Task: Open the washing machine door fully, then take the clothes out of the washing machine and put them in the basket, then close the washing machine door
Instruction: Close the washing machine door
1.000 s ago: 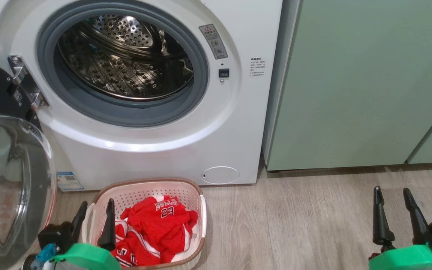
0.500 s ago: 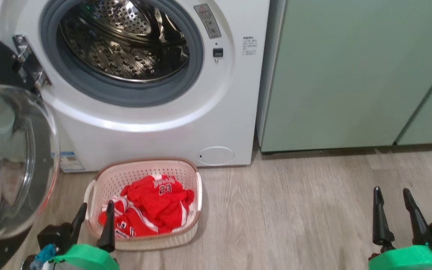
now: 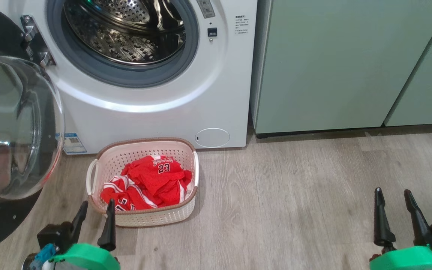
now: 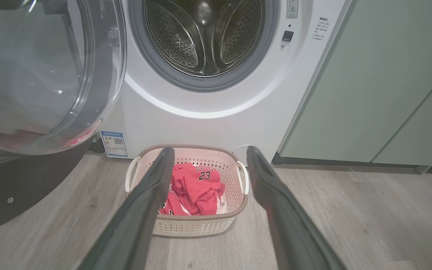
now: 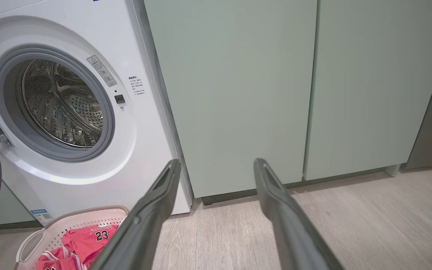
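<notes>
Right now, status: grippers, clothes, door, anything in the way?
Open, empty: left gripper, right gripper. Visible clothes in basket; drum looks bare. Not yet closed: washing machine door. Basket near its swing, may crowd.

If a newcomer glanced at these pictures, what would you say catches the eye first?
The red clothes stand out at once, heaped in the basket on the floor before the washing machine. Next comes the door, wide open at the left, baring the empty steel drum. The left gripper and right gripper hang open and empty low in the head view.
</notes>
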`<state>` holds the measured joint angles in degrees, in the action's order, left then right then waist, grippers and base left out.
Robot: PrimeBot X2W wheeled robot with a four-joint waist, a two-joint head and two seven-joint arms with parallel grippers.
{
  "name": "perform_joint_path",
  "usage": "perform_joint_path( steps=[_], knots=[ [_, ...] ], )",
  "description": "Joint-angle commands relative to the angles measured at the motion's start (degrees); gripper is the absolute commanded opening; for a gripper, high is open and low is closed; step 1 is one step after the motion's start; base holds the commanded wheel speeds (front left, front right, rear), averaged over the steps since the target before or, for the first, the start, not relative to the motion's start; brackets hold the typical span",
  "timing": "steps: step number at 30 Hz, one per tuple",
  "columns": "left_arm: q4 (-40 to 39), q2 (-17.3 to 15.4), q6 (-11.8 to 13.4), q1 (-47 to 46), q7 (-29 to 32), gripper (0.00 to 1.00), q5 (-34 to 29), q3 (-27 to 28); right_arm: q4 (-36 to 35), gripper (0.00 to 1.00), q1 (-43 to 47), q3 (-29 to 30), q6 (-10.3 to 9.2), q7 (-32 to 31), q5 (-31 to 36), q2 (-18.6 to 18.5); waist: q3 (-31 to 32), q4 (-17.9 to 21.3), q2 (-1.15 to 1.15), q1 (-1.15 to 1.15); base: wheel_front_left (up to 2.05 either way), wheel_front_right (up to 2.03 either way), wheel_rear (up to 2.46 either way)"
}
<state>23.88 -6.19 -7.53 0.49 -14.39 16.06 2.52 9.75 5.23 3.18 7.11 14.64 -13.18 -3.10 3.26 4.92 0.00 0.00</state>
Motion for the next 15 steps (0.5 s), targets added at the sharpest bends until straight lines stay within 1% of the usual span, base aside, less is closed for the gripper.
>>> perform_joint_path(
  steps=[1, 10, 15],
  knots=[
    [-1.9, -0.6, 0.0, -2.6, -0.6, 1.0, -0.6, 2.0, -1.8, 1.0, -0.9, -1.1, 0.37, 0.4, 0.2, -0.5, 0.0, 0.0, 0.0, 0.0, 0.0, 0.0, 0.0],
    [-2.9, 0.4, 0.0, -2.7, -0.6, 1.0, -1.2, 2.5, -1.8, 1.0, -0.8, -0.9, 0.37, 0.4, 0.1, -0.5, 0.0, -0.2, 0.0, 0.0, 0.0, 0.0, 0.0],
    [-3.5, 0.6, 0.0, -2.6, -0.6, 1.0, -1.5, 3.0, -2.0, 1.0, -0.7, -1.0, 0.37, 0.4, 0.1, -0.4, 0.0, -1.1, 0.0, 0.0, 0.0, 0.0, 0.0]
  ],
)
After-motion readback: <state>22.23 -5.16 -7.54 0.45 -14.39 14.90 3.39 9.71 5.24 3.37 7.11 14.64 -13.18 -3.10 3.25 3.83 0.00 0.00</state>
